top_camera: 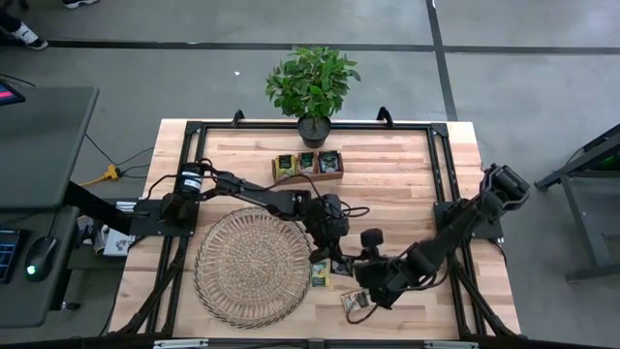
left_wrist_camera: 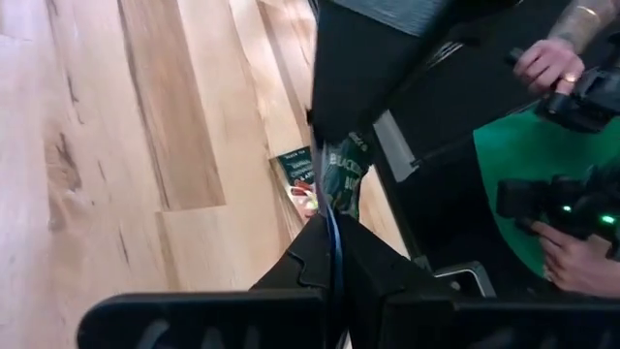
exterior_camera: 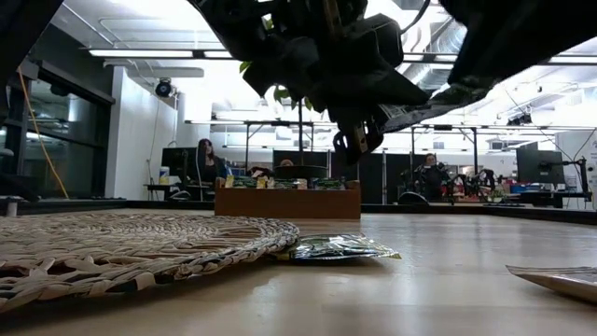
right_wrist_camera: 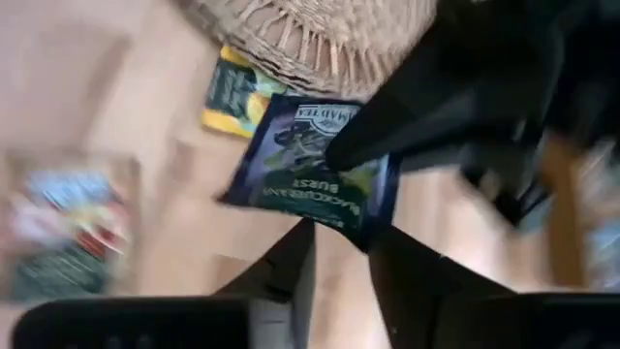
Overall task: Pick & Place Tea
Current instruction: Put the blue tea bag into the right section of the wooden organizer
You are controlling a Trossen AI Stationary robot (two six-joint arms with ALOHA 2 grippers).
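High view: wooden counter (top_camera: 407, 184); round wicker mat (top_camera: 250, 264) at seven o'clock; wooden tray (top_camera: 308, 166) and potted plant (top_camera: 312, 85) at twelve. Left end effector (top_camera: 339, 254), just off the mat's three o'clock edge, clamped shut on a dark navy sachet (left_wrist_camera: 344, 173) held edge-on above the counter. Right end effector (top_camera: 370, 281) close beside it, fingers slightly parted, letting go of the same sachet. Yellow-green sachet (top_camera: 319, 276) lying at the mat's rim; another sachet (top_camera: 355, 302) at five o'clock.
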